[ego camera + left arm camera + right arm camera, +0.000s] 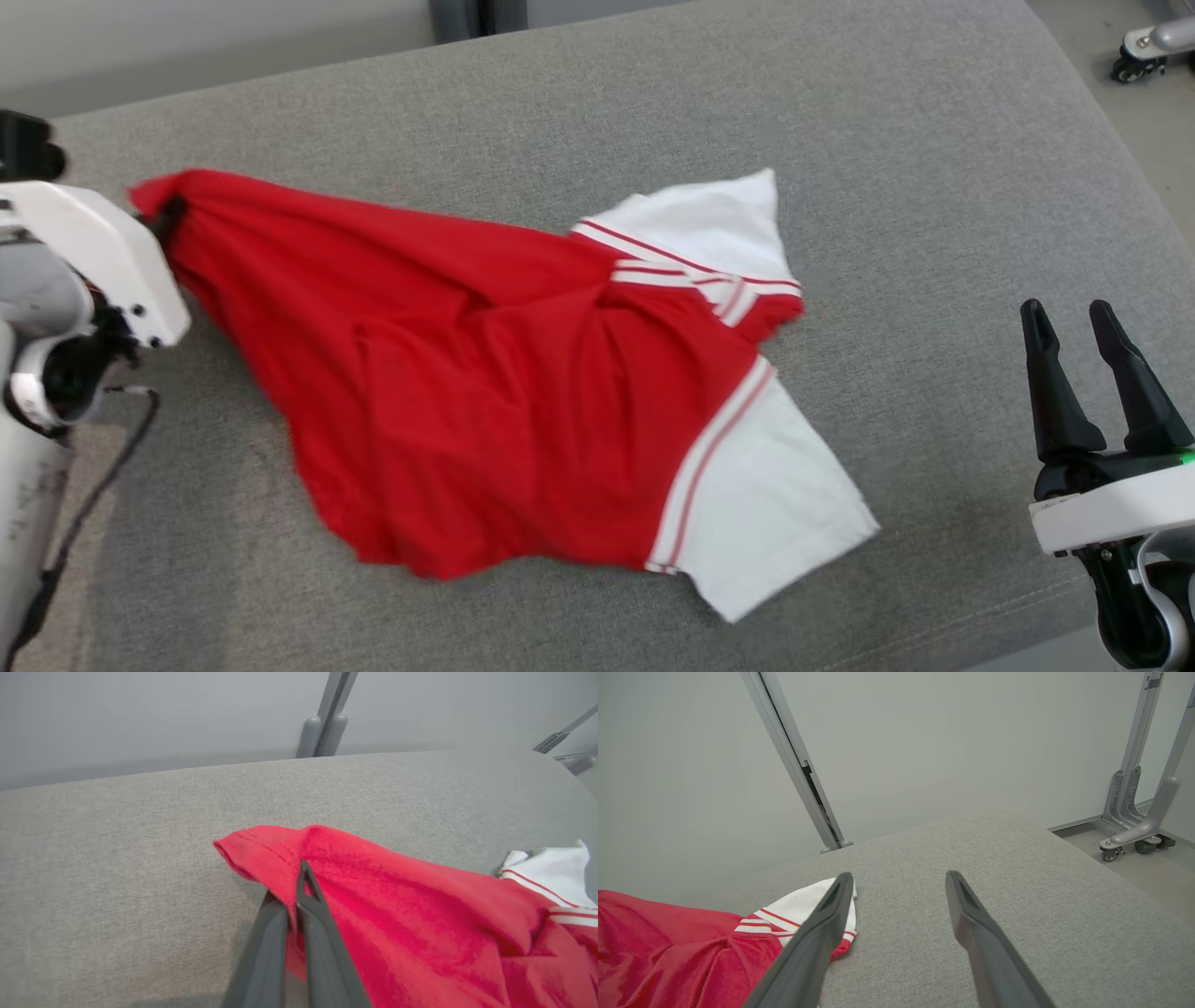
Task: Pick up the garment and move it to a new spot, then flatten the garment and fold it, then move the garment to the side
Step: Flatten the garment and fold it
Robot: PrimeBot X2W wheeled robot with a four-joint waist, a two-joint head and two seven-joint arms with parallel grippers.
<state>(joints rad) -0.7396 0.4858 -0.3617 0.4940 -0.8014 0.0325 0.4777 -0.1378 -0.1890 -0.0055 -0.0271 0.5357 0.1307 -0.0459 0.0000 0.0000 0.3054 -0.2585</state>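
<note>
Garment (pixel 485 392) hem corner pinched in L claw (pixel 288 881), grey cushion (pixel 934 187) spreads R

Rumpled across a grey woven upholstered surface (pixel 915 140): a red fabric shirt (pixel 485 373) with white, red-striped short sleeves. Sleeves to the right, one toward the top, one toward the lower right, flat on the upholstery. At upper left, clamped on the shirt's red hem corner and drawing it to a point: the left gripper (pixel 164 220), dark fingertips mostly hidden behind a white wrist housing (pixel 103 252). At lower right, over bare upholstery, well apart from the shirt: the right gripper (pixel 1066 313), fingers parted. At top right, a small black caster wheel (pixel 1128 70).
</note>
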